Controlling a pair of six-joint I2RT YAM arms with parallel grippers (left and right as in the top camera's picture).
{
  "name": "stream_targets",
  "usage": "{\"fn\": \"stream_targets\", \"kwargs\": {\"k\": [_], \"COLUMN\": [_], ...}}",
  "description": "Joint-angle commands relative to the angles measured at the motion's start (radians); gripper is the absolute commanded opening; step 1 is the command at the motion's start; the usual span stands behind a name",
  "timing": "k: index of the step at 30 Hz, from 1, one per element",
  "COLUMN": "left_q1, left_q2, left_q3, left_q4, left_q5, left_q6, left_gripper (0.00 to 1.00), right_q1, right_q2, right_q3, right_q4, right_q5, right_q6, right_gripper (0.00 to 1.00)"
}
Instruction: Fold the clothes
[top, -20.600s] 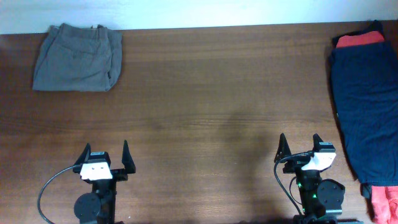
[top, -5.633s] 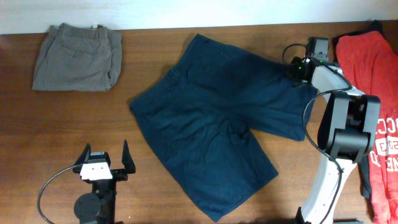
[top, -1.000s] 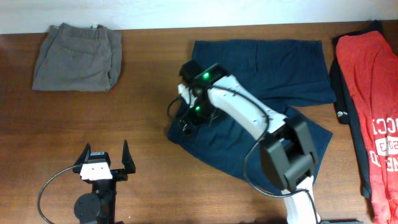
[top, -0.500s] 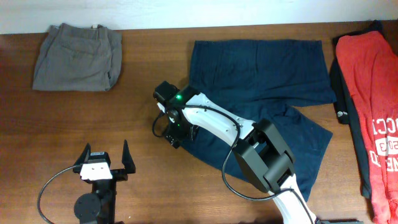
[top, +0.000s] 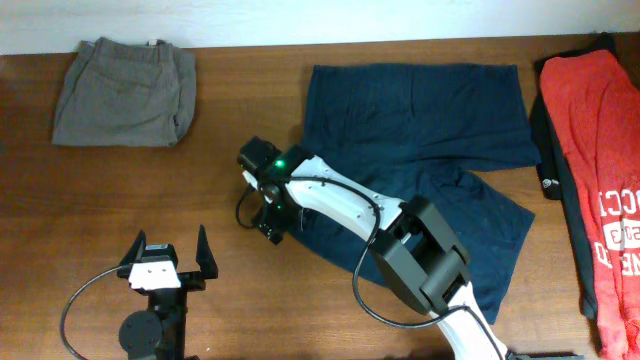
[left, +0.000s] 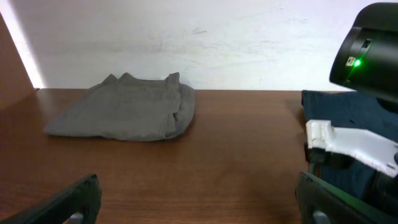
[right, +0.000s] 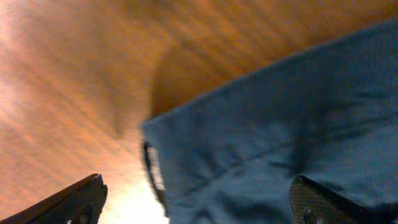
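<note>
So, early days on the fold. The navy shorts (top: 420, 130) lie opened out on the table (top: 250, 100), right of centre. One leg runs flat along the far side and the other angles off toward the near right, so the legs are splayed, not stacked. I see no fold in them yet, and the cloth around the crotch looks a bit rumpled.

The right arm reaches across the table to the shorts' left corner. The right gripper (top: 268, 222) hangs over that corner with its jaws spread wide and nothing between them. Its wrist view shows the hem corner and bare wood below the fingers. I can't tell whether the tips touch the cloth; that view is blurred.

The left gripper (top: 172, 240) sits parked at the near left edge, jaws wide and empty, well apart from the shorts.

My read: layout is roughly done and the fold itself is all to do.
- Pinch that left corner, or the waistband.
- Bring one leg over the other.
- Halve the shorts again.

The grey-olive shorts (top: 125, 90) at the far left are already a neat folded stack. The red T-shirt (top: 600, 170) at the right edge is loose — not part of this job.
</note>
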Motion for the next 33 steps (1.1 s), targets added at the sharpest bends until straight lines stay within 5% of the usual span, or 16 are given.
{"fn": "stream_targets", "kwargs": {"k": [1, 8, 21, 33], "left_q1": [0.004, 0.004, 0.004, 0.004], "left_q2": [-0.005, -0.005, -0.005, -0.005], "left_q3": [-0.007, -0.007, -0.007, -0.007], "left_q4": [0.002, 0.002, 0.002, 0.002], "left_q5": [0.011, 0.011, 0.011, 0.011], "left_q6": [0.008, 0.008, 0.008, 0.008], "left_gripper": [0.99, 0.99, 1.00, 0.99], "right_q1": [0.015, 0.018, 0.018, 0.021], "right_q2": [0.035, 0.043, 0.040, -0.004], "right_q3": [-0.006, -0.006, 0.001, 0.166], "right_q4": [0.000, 0.000, -0.006, -0.138], "right_q5": [-0.036, -0.036, -0.050, -0.294], "right_q6": [-0.006, -0.006, 0.028, 0.027], "right_gripper": [0.98, 0.87, 0.05, 0.04]}}
